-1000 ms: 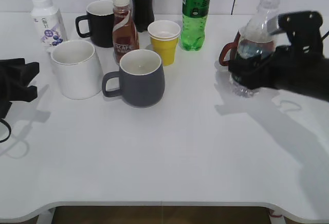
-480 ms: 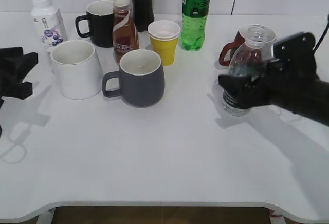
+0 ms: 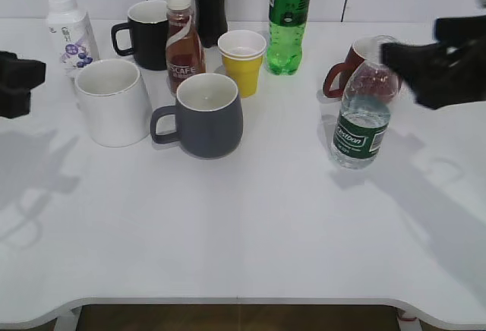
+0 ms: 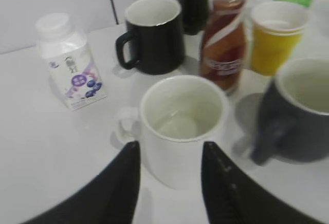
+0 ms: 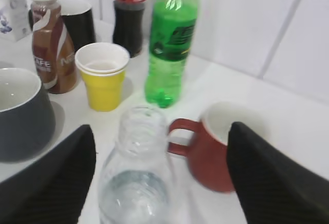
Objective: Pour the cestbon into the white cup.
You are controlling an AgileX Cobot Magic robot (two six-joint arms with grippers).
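The cestbon (image 3: 359, 121), a clear capless bottle with a dark green label, stands upright on the table at the right with water in it. It also shows in the right wrist view (image 5: 140, 178), low between the fingers. My right gripper (image 3: 425, 69) is open and empty, above and to the right of the bottle, clear of it; its fingers are wide apart in its wrist view (image 5: 160, 131). The white cup (image 3: 114, 102) stands at the left. My left gripper (image 3: 17, 84) is open, left of the cup; in its wrist view (image 4: 171, 144) the cup (image 4: 181, 131) lies just beyond the fingertips.
A dark grey mug (image 3: 205, 115), yellow paper cup (image 3: 243, 61), brown coffee bottle (image 3: 182, 39), black mug (image 3: 148, 35), cola bottle (image 3: 209, 1) and green soda bottle (image 3: 288, 20) crowd the back. A red mug (image 3: 353, 65) stands just behind the cestbon. A white milk bottle (image 3: 70, 31) is at the back left.
My right gripper brought the cestbon down and left, stood it on the table, let go and pulled back up to the right. My left gripper shifted slightly left and up.
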